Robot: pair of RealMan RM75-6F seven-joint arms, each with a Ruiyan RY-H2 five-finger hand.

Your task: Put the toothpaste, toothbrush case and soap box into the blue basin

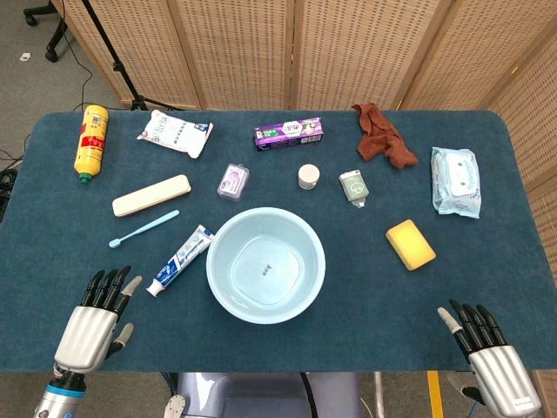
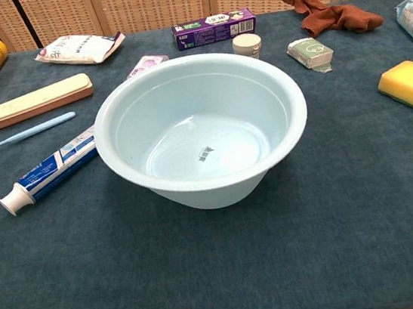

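Toothpaste (image 1: 180,260) lies just left of the blue basin (image 1: 224,294), which holds nothing; toothbrush case (image 1: 150,195) sits further up-left, soap box (image 1: 233,181) just behind the basin. We see our left hand (image 1: 94,320) and right hand (image 1: 487,348) at the near table edge, fingers spread, holding nothing.

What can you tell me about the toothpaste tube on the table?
The toothpaste tube is blue and white with printed text and a white cap. It lies flat on the dark blue tablecloth, angled, cap toward the robot, its tail end by the blue basin. Whether it touches the basin is unclear. No hand touches it.
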